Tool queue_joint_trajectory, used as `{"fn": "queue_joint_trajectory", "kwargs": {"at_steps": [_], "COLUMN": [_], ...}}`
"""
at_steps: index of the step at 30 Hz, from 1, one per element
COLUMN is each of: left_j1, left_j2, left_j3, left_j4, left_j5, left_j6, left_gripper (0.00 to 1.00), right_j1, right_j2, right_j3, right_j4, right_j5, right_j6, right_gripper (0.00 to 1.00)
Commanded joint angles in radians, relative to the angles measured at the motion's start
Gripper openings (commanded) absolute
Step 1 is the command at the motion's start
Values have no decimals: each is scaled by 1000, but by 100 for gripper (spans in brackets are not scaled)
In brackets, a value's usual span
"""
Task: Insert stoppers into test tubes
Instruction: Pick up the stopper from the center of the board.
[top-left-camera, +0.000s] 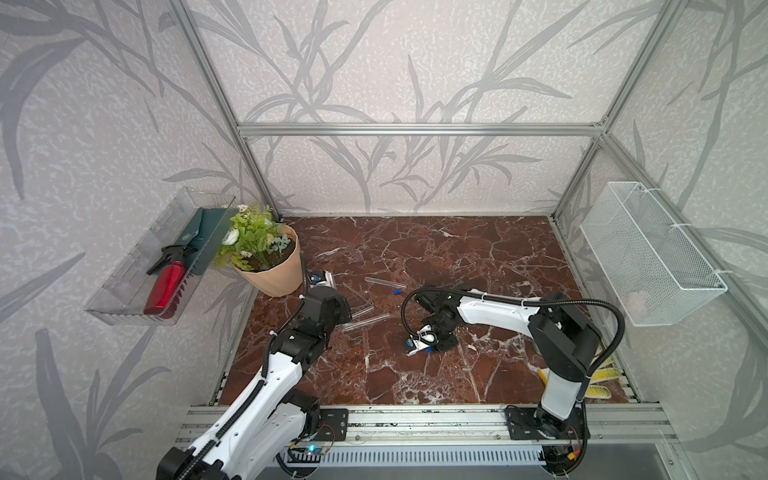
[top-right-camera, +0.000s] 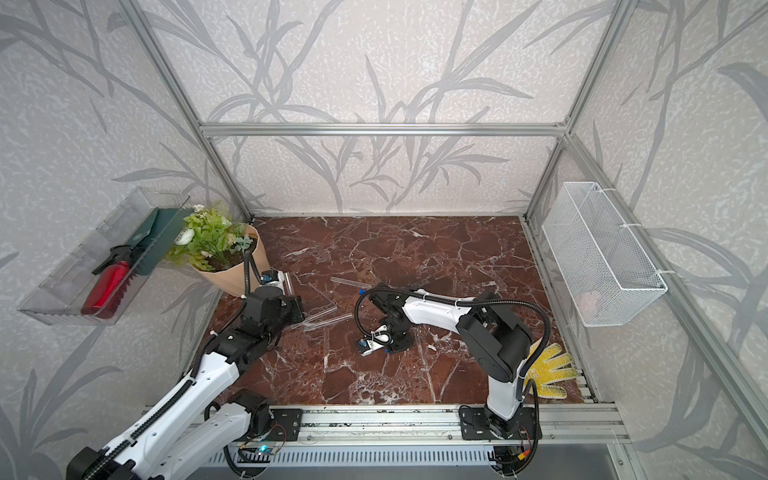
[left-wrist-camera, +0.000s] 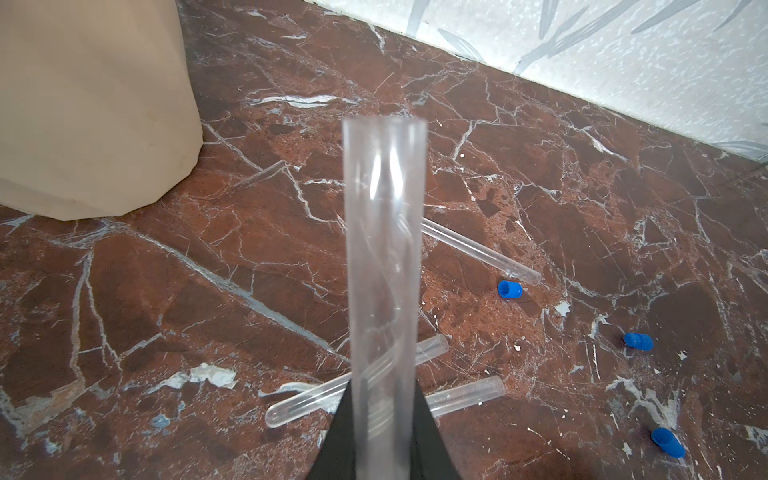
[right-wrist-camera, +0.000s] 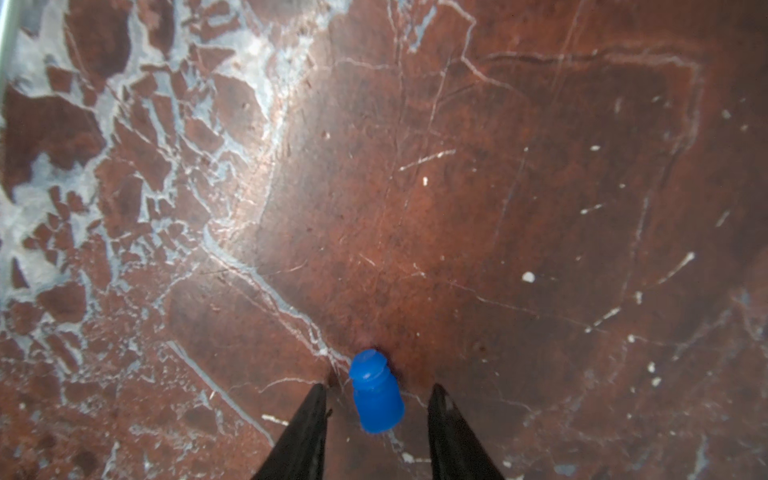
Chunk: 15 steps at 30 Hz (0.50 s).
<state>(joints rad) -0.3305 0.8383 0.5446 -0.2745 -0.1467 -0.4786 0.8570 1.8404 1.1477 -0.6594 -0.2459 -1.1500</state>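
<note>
Tubes, four; stoppers, four.

One clear test tube is raised, mouth unplugged. Three more tubes lie flat on the marble, with blue stoppers loose on their sides nearby.

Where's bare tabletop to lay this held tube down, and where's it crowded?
Bare: the far marble strip along the back wall, and the near strip by the front rail. Crowded: the middle, with loose tubes and stoppers; plant pot far left.
</note>
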Motion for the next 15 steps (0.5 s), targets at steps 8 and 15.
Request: {"fn": "queue_joint_trajectory", "kwargs": {"at_steps": [8,15], "left_j1": [13,18], "left_j2": [-1,-5], "left_j3": [-15,-16], "left_j4": [23,18], "left_j5": [-4,-3], "left_j6": [9,16], "left_gripper": [0,0], "right_j1": [8,15], "right_j2": [24,33], "right_j3": [8,-1], "right_j4": [2,10], "right_j5": [31,30], "right_j6": [13,19], "right_gripper": [32,29]}}
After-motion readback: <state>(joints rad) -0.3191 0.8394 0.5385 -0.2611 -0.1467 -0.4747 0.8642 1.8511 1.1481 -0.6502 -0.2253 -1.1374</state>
